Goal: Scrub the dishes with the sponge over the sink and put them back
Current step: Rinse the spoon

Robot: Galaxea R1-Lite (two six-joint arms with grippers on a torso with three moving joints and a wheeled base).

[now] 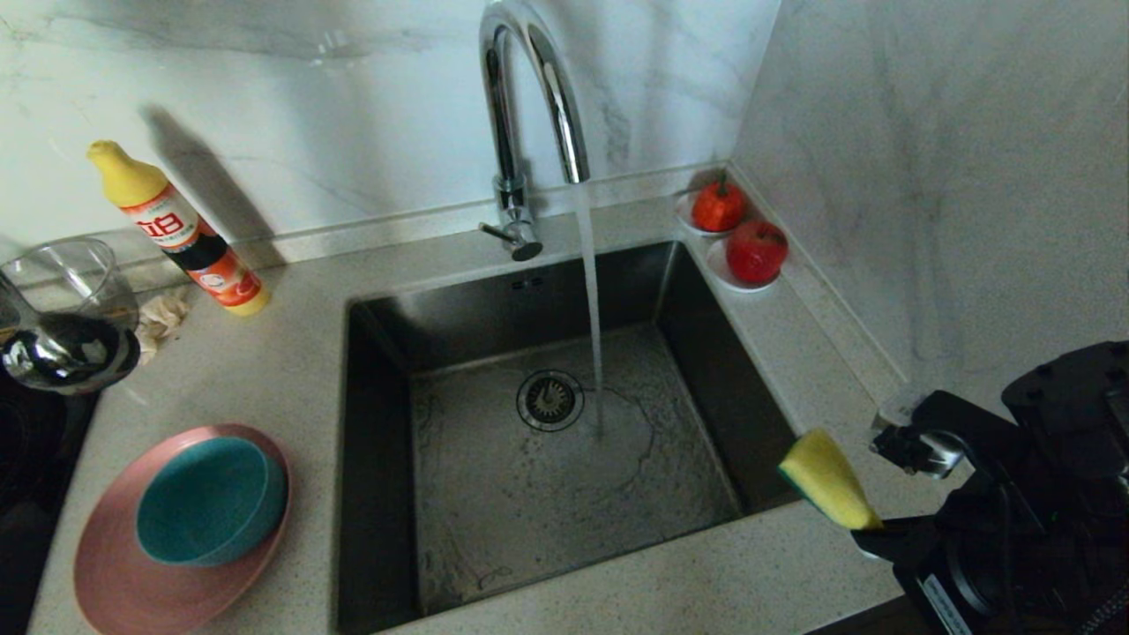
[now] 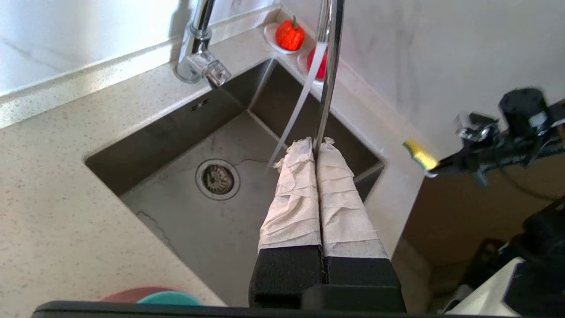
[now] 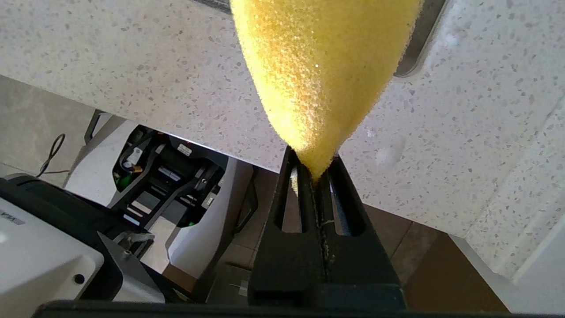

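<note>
**A:** Sponge (image 3: 318, 75) first: where do you have it?

**B:** Pinched by one narrow end in my right gripper (image 3: 317, 176), jaws squeezed tight on the foam so the yellow face fans out ahead of the fingers. I hold it above the counter by the sink's (image 1: 379, 370) near right corner, I judge so the free end can scrub.

**A:** And your left gripper?

**B:** My left gripper (image 2: 317, 143) is closed on the thin silver spoon handle (image 2: 329, 66), which rises from between my cloth-wrapped fingertips (image 2: 295, 176). It hangs above the counter left of the basin, away from the stream from the chrome tap (image 1: 529, 97).

**A:** The other dishes?

**B:** The teal bowl (image 1: 212, 498) sits in the pink plate (image 1: 115, 573) on the counter left of the sink, apparently waiting their turn. Scrubbing the spoon looks like the step in hand.
</note>
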